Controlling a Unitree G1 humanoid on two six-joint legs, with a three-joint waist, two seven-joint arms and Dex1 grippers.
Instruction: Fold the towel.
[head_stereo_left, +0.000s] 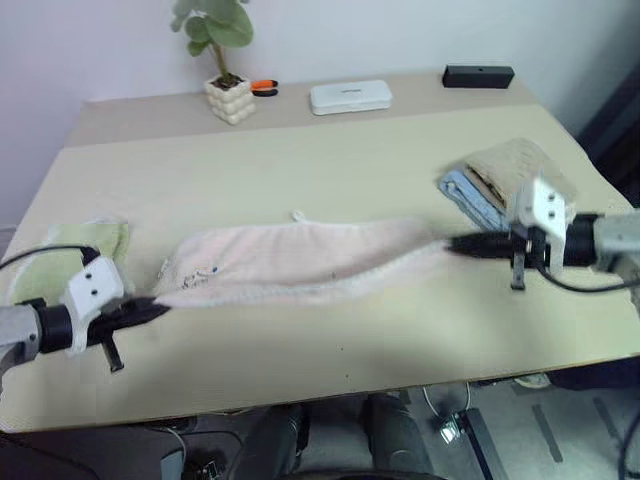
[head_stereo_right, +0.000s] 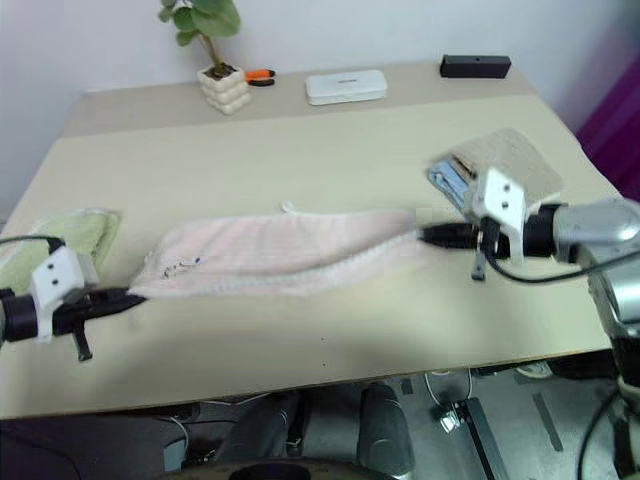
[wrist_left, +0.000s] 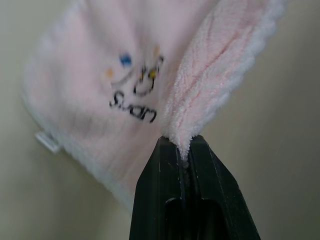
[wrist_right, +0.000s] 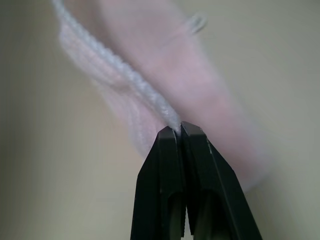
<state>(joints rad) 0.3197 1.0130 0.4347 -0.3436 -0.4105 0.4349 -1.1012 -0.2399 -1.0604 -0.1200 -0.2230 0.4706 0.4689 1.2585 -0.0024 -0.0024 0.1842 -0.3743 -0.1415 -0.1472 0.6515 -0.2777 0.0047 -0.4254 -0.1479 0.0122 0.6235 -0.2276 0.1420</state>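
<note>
Pink towel (head_stereo_left: 300, 262) is stretched betw. left pincer (head_stereo_left: 160, 305) & right pincer (head_stereo_left: 450, 242), both clamped on its ends, over tabletop (head_stereo_left: 330, 160)

L arm reaches in from the left, black two-fingered L pincer (head_stereo_left: 158, 307) clamped on the near left corner of the pale pink fluffy towel (head_stereo_left: 300, 262). R arm opposite; black R pincer (head_stereo_left: 452, 242) pinches the towel's right end.
</note>
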